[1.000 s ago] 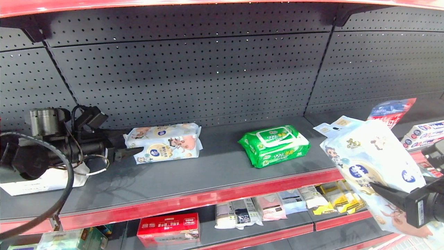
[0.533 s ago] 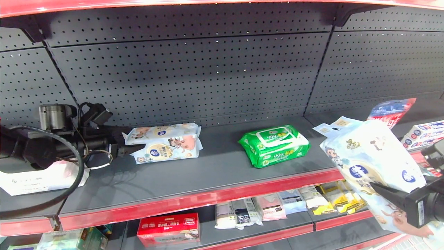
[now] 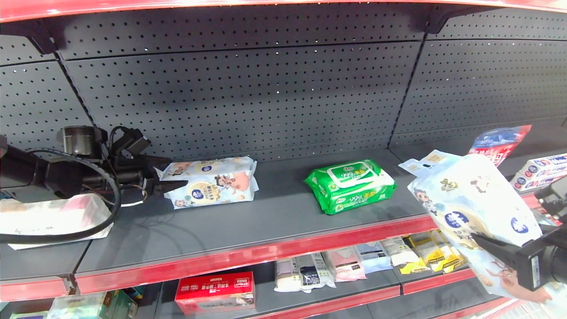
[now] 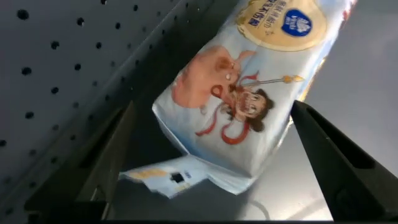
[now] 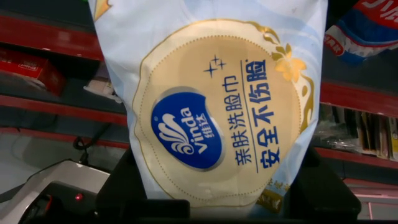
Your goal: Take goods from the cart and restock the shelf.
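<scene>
A pale cartoon-printed wipes pack [image 3: 210, 181] lies flat on the grey shelf [image 3: 266, 217], left of centre. My left gripper [image 3: 175, 173] is open at the pack's left end, one finger on each side. In the left wrist view this pack [image 4: 249, 106] sits between the spread fingers [image 4: 106, 168] of the left gripper [image 4: 211, 109]. My right gripper [image 3: 491, 246] is shut on a second, similar pale-blue pack [image 3: 474, 208], held tilted in the air off the shelf's right front edge. The held pack [image 5: 217, 106] shows large above the right gripper [image 5: 221, 171].
A green wipes pack [image 3: 350, 179] lies mid-shelf. A white tissue pack [image 3: 48, 217] sits under my left arm. A red-blue pouch [image 3: 500, 141] and boxes [image 3: 540, 170] are at the right. The lower shelf holds a red box [image 3: 215, 292] and several packs [image 3: 354, 263].
My left arm has moved right and farther in along the shelf, bringing its open fingers up around the left end of the lying pack. The right arm and its pack have barely shifted.
</scene>
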You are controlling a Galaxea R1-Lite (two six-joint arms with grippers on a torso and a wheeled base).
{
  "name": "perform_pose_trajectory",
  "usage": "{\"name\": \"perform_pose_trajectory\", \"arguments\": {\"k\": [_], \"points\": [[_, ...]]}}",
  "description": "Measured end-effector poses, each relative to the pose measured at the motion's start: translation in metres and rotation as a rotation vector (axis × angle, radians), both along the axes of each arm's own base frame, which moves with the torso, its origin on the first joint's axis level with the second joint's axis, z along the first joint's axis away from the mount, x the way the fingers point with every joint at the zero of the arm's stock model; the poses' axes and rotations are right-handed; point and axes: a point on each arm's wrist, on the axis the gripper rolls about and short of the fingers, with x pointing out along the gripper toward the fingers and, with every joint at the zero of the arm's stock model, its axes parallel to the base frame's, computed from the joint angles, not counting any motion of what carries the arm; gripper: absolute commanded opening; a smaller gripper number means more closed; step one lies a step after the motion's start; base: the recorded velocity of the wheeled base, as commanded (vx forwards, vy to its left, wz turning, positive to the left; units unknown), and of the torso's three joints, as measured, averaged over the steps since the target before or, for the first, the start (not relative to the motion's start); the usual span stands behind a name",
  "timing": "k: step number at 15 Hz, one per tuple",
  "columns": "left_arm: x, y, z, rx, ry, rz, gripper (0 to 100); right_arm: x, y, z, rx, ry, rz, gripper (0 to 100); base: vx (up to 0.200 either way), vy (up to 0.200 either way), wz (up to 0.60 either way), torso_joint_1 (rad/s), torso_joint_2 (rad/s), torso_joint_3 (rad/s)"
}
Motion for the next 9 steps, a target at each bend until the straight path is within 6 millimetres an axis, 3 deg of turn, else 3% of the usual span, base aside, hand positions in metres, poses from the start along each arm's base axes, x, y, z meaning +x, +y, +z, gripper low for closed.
{"name": "perform_pose_trajectory", "arguments": {"k": [9], "points": [[0.016, -0.013, -0.018, -0.01, 0.037, -0.047, 100, 0.002, 0.0, -0.001, -0.012, 0.008, 0.004, 0, 0.0, 0.0, 0.0, 0.0, 0.0, 0.0]]}}
